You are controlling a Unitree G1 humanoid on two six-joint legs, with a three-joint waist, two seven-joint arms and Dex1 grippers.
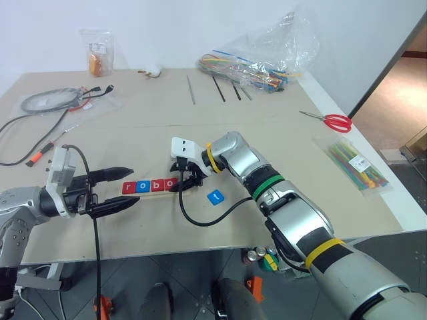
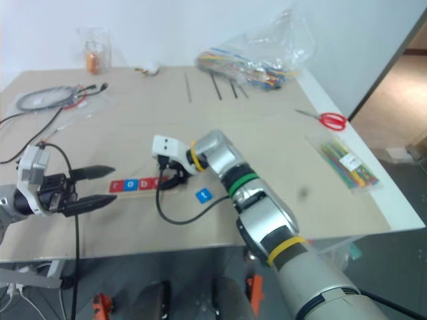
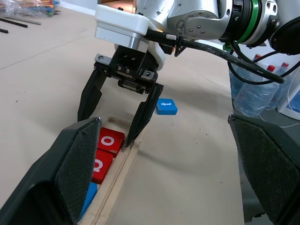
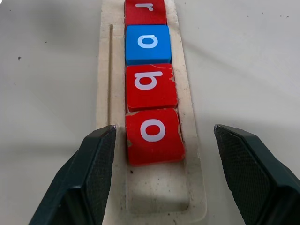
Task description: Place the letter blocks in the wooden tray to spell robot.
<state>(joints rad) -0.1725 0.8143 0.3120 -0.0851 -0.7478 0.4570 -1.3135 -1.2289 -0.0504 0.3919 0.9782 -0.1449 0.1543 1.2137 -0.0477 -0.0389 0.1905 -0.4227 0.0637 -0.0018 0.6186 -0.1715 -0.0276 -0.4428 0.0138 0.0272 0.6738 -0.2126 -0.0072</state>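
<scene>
I see the long pale wooden tray (image 4: 187, 108) mid-table, holding four glossy square tiles, red r (image 4: 145, 10), blue o (image 4: 147, 44), red b (image 4: 151, 86), red o (image 4: 153, 136). My right gripper (image 3: 115, 126) straddles that last tile, fingers spread. At four o'clock the blue t tile (image 1: 215, 197) lies loose. My left gripper (image 1: 127, 189) hangs open at the tray's nine o'clock end.

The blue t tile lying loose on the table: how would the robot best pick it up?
Probably from straight above, fingers closing on two opposite side edges. The blue t tile lies flat on the table, apart from the wooden tray, with bare surface all round it. It is thin, so only its edges offer a grip. The right gripper, open over the tray, is nearest.
</scene>
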